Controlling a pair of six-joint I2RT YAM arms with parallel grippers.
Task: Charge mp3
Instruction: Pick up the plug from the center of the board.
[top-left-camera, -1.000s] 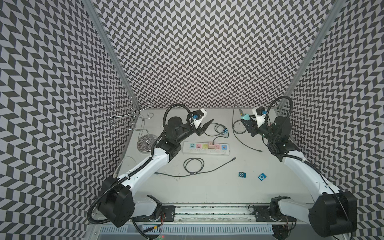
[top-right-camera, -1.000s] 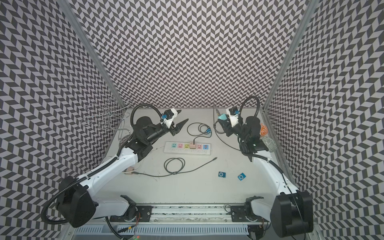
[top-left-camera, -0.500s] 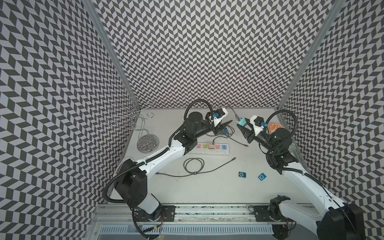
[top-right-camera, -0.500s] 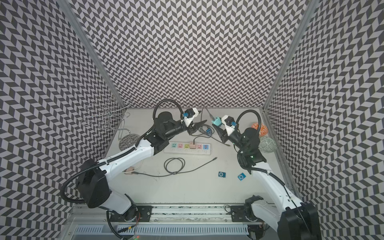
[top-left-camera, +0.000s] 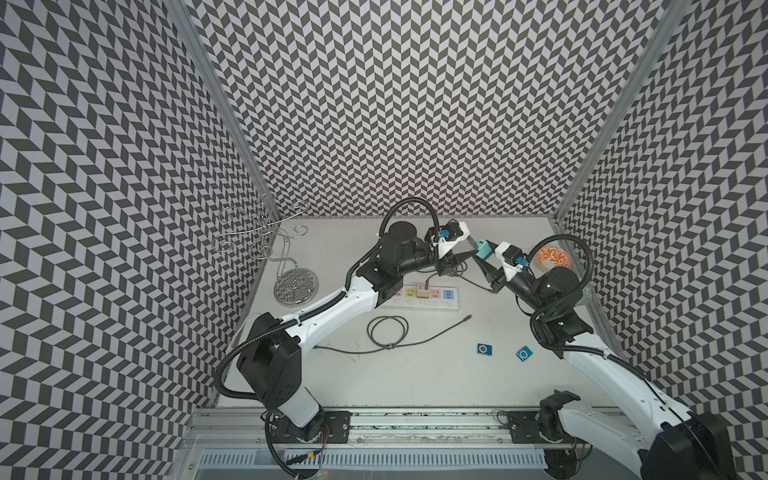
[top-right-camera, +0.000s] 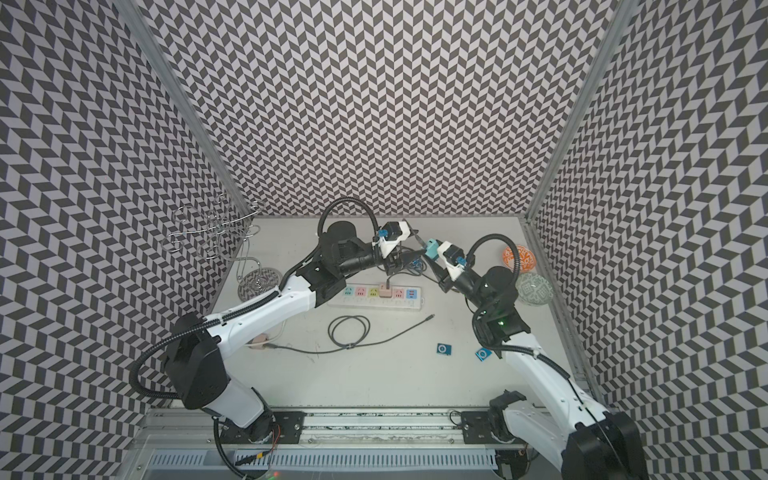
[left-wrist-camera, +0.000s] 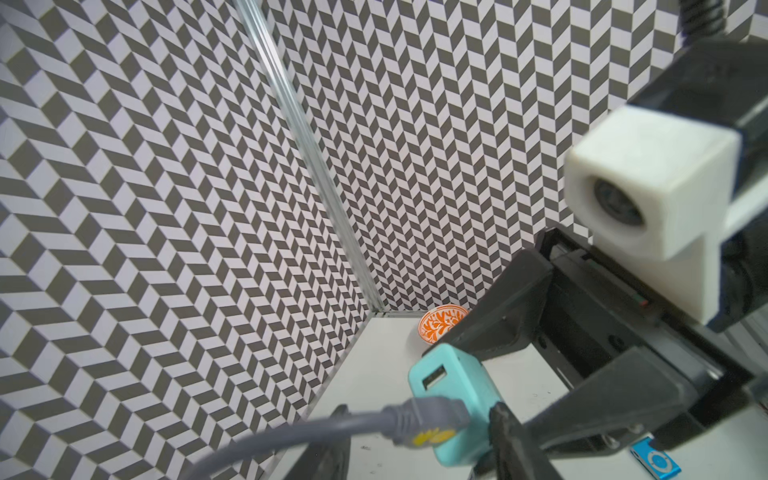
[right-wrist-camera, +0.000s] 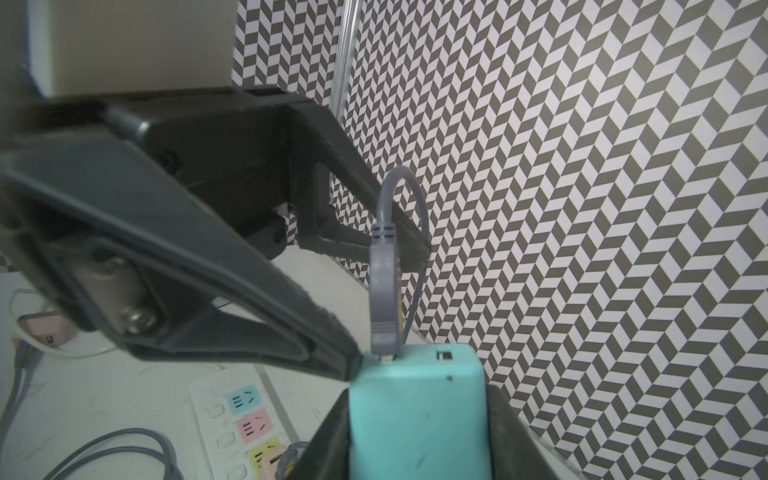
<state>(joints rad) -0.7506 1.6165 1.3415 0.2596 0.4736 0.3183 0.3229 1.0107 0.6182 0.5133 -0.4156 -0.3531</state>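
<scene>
— What changed?
— The left arm (top-left-camera: 332, 307) swung across to the right fingers (right-wrist-camera: 505, 444), clamped on the teal charger (right-wrist-camera: 415, 415). Left fingers (right-wrist-camera: 208, 257), half-open, flank the grey plug (right-wrist-camera: 384, 299) at its port; grip unclear.
— So?
— Both mp3 players (top-left-camera: 484, 349) wait on the bench (top-left-camera: 415, 374), unconnected.

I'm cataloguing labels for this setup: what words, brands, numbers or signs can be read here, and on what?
No word, brand or number is readable.
The USB plug has a yellow mark, too blurred to read.
The power strip shows only socket slots on coloured patches.
The mp3 player has a control ring, signs too small.
</scene>
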